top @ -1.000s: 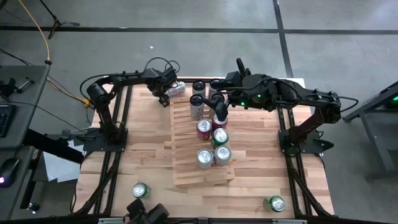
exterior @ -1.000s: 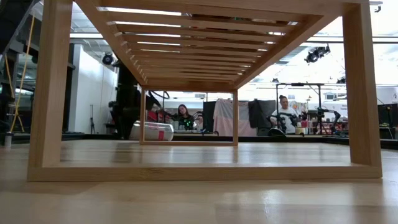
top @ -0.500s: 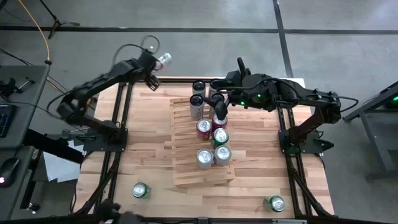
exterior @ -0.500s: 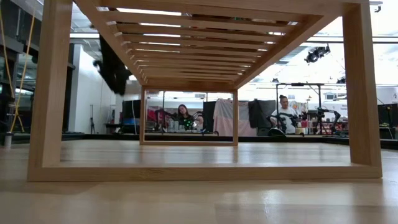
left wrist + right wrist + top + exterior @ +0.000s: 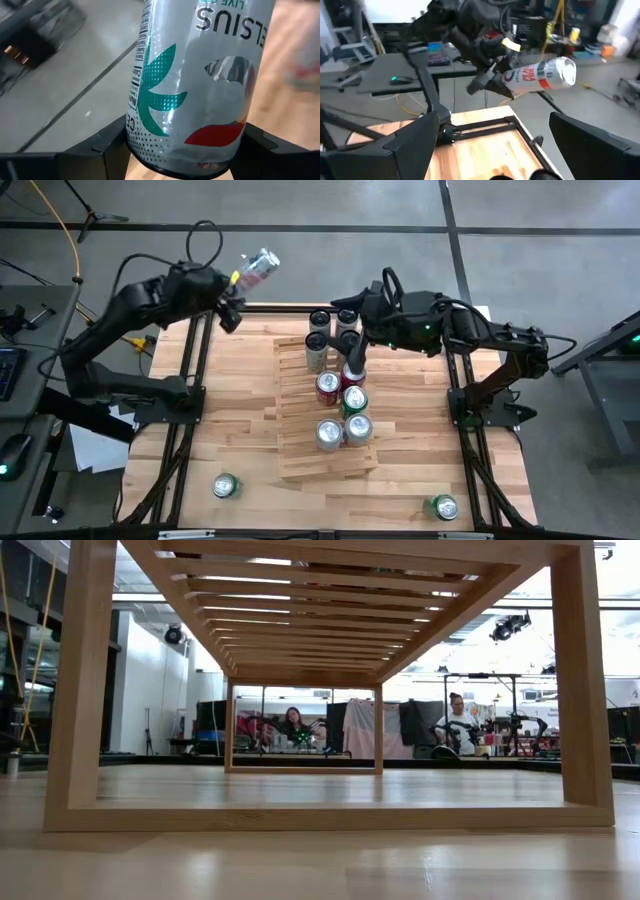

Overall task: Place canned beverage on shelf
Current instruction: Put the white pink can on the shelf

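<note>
From above, the left gripper (image 5: 238, 280) is raised over the bench's (image 5: 230, 410) far left corner, its fingers (image 5: 100, 147) pinching a silver can (image 5: 260, 265) that tilts out past the far edge. The left wrist view adds what the overhead cannot: teal leaf print and a red patch on the can's side, clamped between both dark fingers. The right wrist view shows the same can lying nearly level in the air. The right gripper (image 5: 350, 340) hovers over the far end of the slatted shelf (image 5: 300, 450) with its fingers spread, among standing cans (image 5: 340, 405). Two green cans (image 5: 225, 485) stand on the bench near its front. The low view shows only the shelf's underside and people beyond.
</note>
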You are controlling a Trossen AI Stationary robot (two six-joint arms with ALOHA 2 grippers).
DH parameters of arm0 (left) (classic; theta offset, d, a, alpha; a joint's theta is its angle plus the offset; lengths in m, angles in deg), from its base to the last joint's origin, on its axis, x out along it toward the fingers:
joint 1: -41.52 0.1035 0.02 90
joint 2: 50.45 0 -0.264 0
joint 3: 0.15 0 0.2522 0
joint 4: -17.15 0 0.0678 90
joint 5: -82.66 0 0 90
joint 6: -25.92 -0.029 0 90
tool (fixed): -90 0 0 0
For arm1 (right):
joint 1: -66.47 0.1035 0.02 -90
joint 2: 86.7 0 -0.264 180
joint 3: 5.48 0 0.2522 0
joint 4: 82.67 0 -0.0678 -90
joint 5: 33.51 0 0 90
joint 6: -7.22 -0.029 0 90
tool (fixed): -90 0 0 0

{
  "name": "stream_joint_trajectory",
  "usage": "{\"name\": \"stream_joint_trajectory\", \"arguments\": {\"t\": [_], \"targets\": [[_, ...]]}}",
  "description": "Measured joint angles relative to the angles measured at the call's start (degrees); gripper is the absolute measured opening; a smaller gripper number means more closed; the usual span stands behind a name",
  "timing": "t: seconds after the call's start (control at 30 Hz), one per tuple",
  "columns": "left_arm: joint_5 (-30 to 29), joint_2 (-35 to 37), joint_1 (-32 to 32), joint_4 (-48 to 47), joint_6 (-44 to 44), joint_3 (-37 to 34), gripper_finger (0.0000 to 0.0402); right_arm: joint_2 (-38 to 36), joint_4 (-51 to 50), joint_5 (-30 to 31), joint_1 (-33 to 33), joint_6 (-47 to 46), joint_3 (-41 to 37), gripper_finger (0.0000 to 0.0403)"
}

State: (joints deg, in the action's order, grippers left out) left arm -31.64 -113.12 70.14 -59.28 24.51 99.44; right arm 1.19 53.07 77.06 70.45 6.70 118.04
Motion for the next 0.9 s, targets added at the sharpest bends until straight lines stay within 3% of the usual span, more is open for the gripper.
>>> {"name": "stream_joint_trajectory", "arguments": {"t": [0.23,0.5,0.7,0.9], "targets": [[-4.62,-2.15,-18.07,-2.15,2.88,9.23,0.0240,0.00,0.69,-0.33,0.04,4.59,0.00,0.0364],[-12.14,-10.27,-33.82,-1.55,-1.62,11.83,0.0240,0.17,2.20,-3.12,-1.47,5.52,0.00,0.0364],[-15.57,-15.78,-38.68,1.28,-5.16,11.81,0.0240,1.00,0.96,-8.97,-1.43,4.33,0.00,0.0364],[-18.53,-16.90,-39.26,1.35,-5.32,11.81,0.0242,1.31,-3.96,-9.91,-1.41,2.04,0.00,0.0364]]}}
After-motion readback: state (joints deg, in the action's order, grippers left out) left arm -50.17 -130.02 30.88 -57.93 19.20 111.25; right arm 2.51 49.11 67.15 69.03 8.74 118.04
